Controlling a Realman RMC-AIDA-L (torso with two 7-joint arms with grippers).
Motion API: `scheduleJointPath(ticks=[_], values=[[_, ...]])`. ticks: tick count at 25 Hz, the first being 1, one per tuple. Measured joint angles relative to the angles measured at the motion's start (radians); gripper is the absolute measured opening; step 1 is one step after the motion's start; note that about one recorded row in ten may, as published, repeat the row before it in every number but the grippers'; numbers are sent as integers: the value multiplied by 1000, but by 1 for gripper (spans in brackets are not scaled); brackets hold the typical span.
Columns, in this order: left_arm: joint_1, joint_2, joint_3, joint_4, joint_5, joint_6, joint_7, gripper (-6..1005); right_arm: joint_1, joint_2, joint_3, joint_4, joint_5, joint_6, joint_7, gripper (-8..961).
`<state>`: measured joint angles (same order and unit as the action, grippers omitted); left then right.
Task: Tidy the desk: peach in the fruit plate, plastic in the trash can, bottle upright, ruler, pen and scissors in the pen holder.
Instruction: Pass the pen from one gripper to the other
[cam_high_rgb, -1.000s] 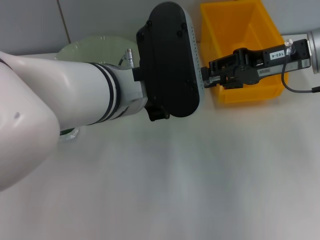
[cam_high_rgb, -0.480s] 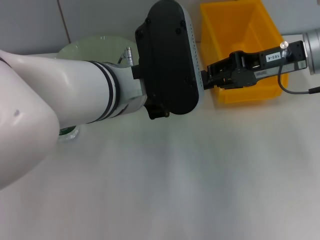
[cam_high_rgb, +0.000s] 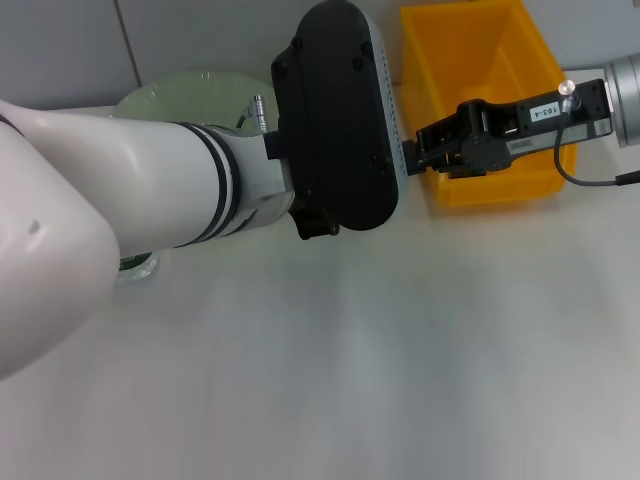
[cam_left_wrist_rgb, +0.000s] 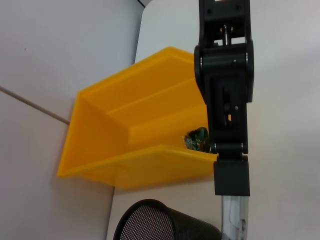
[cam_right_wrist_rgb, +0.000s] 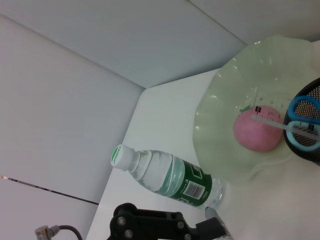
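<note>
Reaching in from the right, my right gripper (cam_high_rgb: 412, 152) is in front of the yellow trash can (cam_high_rgb: 470, 60). The left wrist view shows the right gripper (cam_left_wrist_rgb: 231, 186) closing on a clear pen (cam_left_wrist_rgb: 233, 217), held just above the black mesh pen holder (cam_left_wrist_rgb: 160, 220). Crumpled plastic (cam_left_wrist_rgb: 196, 140) lies inside the trash can (cam_left_wrist_rgb: 115, 135). In the right wrist view a pink peach (cam_right_wrist_rgb: 255, 132) rests in the pale green fruit plate (cam_right_wrist_rgb: 225, 100). The bottle (cam_right_wrist_rgb: 170, 177) stands beside the plate. Blue scissors (cam_right_wrist_rgb: 292, 112) and a clear ruler (cam_right_wrist_rgb: 267, 120) sit in the pen holder (cam_right_wrist_rgb: 311, 91).
My left arm (cam_high_rgb: 335, 120) stretches across the desk from the left, its black wrist hiding the pen holder and part of the fruit plate (cam_high_rgb: 170, 95) in the head view. A grey wall rises right behind the desk's far edge.
My right gripper has closed a little, with its tip staying beside the left wrist. The left arm has barely moved.
</note>
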<state>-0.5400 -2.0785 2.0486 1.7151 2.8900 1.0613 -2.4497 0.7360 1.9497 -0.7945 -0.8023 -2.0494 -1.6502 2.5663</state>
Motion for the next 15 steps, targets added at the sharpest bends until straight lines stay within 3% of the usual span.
scheduleJointPath(ticks=[10,15], values=[[0,0,3,0,1,0,7,191,0,0,-1,0,-2,7,0,160],[2,0,-1,6,1,0,6,193,0,0,-1,0,-3,10,1,153]])
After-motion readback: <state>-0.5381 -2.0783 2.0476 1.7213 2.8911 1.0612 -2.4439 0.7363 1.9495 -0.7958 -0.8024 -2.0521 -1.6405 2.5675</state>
